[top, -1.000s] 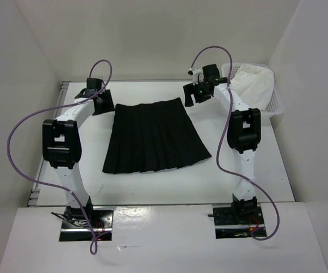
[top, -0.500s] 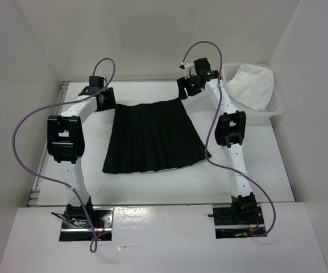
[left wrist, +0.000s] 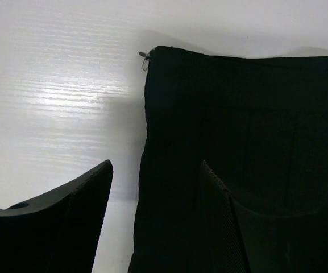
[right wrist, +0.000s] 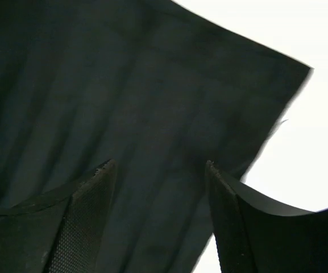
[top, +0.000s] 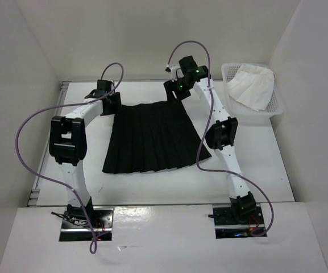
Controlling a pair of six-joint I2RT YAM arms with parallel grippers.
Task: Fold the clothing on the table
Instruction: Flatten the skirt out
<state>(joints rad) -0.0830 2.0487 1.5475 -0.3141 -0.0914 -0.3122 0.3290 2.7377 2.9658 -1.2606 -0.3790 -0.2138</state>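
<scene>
The clothing, a black pleated skirt, lies flat on the white table with its narrow waistband at the far side. My left gripper stands open at the waistband's left corner; in the left wrist view the skirt's left edge runs between the jaws of the left gripper. My right gripper is open above the waistband's right corner. The right wrist view has the skirt filling the gap of the right gripper, nothing pinched.
A white mesh basket holding a white cloth stands at the far right of the table. White walls enclose the table on three sides. A grey rail runs along the left edge.
The right arm has swung left from beside the basket to the waistband's right corner, its jaws narrowing a little. The left gripper has shifted slightly right onto the waistband's left corner.
</scene>
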